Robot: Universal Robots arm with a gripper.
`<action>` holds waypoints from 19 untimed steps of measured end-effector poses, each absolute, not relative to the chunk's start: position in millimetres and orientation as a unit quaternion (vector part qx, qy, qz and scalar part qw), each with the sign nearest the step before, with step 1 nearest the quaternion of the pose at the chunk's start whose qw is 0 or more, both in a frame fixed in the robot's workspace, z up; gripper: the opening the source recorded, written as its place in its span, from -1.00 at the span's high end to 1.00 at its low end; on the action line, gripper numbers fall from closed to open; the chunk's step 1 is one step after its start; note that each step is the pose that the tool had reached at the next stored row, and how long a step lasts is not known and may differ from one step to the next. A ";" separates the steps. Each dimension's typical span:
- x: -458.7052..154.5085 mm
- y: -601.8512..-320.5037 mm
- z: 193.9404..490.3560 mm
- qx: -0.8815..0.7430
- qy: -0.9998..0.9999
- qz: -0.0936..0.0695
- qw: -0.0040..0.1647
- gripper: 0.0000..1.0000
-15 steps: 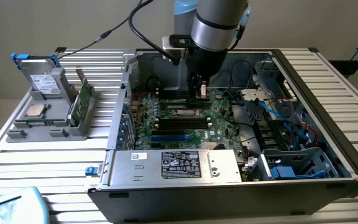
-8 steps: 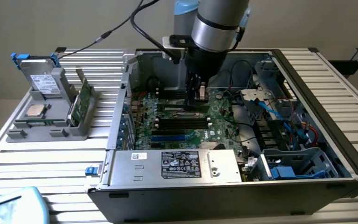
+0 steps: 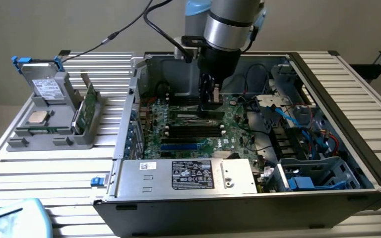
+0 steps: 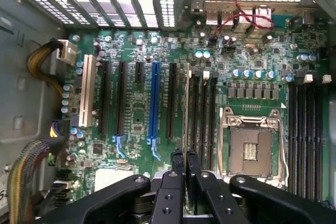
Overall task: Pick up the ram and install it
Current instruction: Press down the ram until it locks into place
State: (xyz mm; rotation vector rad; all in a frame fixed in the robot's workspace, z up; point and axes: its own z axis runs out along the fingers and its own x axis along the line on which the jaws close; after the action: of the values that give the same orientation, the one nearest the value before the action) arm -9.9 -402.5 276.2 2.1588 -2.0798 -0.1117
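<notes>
Writing: white/black label (image 3: 192,174) on the silver power supply (image 3: 144,178) at the case's near edge, print too small to read. Sticker on the hard drive (image 3: 48,87) is also unreadable.

Open PC case (image 3: 349,134) lies on the slatted table (image 3: 51,168), motherboard (image 3: 197,134) facing up. Gray holder (image 3: 51,134) sits near the table's edge at the exterior view's left, carrying the hard drive, a square silver processor chip (image 3: 38,117) and an upright green board (image 3: 88,106).

Wrist view: blue slot (image 4: 154,103) among black slots, empty CPU socket (image 4: 252,145), red wire (image 4: 236,9) by the rear ports, and yellow-black cable bundles (image 4: 31,171) at the case wall.

Arm drops straight down from above into the case, wrist vertical, black cable looping off it. Gripper (image 4: 185,161) (image 3: 210,106) is low over the board near the case's rear wall.

Fingers (image 4: 177,163) are pinched nearly together on the ram (image 4: 187,108), which shows edge-on as a thin pale strip. It is lined up with the black slot nearest the CPU-side bank, between the expansion slots and the socket. Can't tell if it is seated.
</notes>
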 end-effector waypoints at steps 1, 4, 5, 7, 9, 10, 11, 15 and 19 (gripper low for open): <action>-9.9 -398.7 275.1 0.718 -0.692 -0.036 0.072 0.73; -10.0 -391.5 272.9 0.718 -0.691 -0.029 0.079 0.73; -10.0 -390.8 272.4 0.719 -0.689 -0.026 0.082 0.73; -10.0 -390.2 271.3 0.724 -0.684 -0.021 0.087 0.73; -10.5 -389.8 269.7 0.725 -0.682 -0.018 0.089 0.73; -10.4 -389.7 269.4 0.725 -0.682 -0.017 0.089 0.73; -10.4 -389.8 269.4 0.725 -0.682 -0.017 0.089 0.73; -10.5 -389.7 268.4 0.725 -0.682 -0.017 0.089 0.73; -10.5 -389.7 262.0 0.725 -0.683 -0.015 0.087 0.73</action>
State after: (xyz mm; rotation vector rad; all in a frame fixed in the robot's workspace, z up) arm -10.5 -389.7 262.0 2.1609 -2.0340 -0.0444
